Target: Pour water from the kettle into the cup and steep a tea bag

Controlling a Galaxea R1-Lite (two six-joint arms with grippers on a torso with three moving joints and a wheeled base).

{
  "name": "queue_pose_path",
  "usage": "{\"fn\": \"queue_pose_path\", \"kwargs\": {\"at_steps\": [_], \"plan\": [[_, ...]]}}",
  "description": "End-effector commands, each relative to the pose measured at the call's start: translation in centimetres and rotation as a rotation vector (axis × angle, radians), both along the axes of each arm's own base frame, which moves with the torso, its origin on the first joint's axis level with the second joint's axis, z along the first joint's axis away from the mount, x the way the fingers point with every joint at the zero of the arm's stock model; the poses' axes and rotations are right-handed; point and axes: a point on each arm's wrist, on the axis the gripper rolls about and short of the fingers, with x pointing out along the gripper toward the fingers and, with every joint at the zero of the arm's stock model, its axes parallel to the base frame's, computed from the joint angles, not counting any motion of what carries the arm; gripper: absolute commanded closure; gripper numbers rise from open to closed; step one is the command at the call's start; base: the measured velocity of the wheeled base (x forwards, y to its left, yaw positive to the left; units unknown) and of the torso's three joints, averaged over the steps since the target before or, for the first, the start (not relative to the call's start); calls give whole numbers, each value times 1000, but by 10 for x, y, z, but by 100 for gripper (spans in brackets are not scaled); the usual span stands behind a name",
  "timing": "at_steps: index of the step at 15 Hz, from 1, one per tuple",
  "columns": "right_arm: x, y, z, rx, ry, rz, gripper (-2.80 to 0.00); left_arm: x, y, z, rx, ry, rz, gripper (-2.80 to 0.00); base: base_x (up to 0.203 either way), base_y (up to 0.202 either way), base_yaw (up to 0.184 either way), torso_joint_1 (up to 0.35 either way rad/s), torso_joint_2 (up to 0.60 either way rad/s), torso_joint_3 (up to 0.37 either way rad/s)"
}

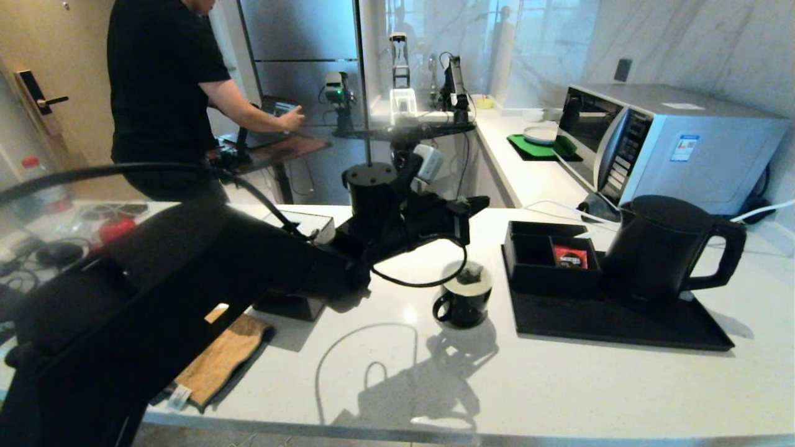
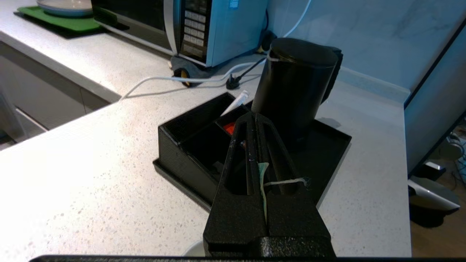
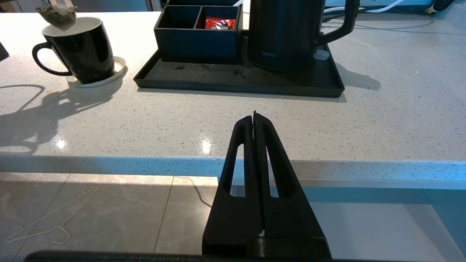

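Note:
My left gripper (image 2: 255,115) is shut on the tea bag's green tag (image 2: 263,182), and the white string (image 2: 287,181) trails over one finger. The tea bag (image 3: 57,15), a grey-green lump, hangs just above the rim of the glossy black cup (image 3: 82,47). In the head view it (image 1: 470,273) sits over the white mouth of the cup (image 1: 463,304), below the left gripper (image 1: 478,205). The black kettle (image 1: 658,248) stands upright on the tray, to the right of the cup. No water can be made out. My right gripper (image 3: 254,116) is shut and empty, off the counter's front edge.
A black tray (image 1: 621,323) carries the kettle and a divided box holding a red packet (image 1: 569,256). A microwave (image 1: 658,143) stands behind, with a white cord (image 2: 189,78) on the counter. A brown cloth (image 1: 217,360) lies front left. A person (image 1: 168,93) stands at the back left.

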Motion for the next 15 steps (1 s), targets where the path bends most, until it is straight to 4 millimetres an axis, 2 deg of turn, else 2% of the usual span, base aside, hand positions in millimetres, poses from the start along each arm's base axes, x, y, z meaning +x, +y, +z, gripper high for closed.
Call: {"fn": "queue_pose_path", "kwargs": {"at_steps": [1,5,8,12,15], "plan": [[0,0,0,0,1,0,0,0,-1,-17,20,29,-2,0,0,0,0,0,0,0],[0,0,0,0,1,0,0,1,-2,-51,53,74,-2,0,0,0,0,0,0,0],[0,0,0,0,1,0,0,3,-4,-67,67,94,-3,0,0,0,0,0,0,0],[0,0,0,0,1,0,0,3,-4,-68,69,97,-1,0,0,0,0,0,0,0],[0,0,0,0,1,0,0,2,-3,-58,59,83,-3,0,0,0,0,0,0,0]]}}
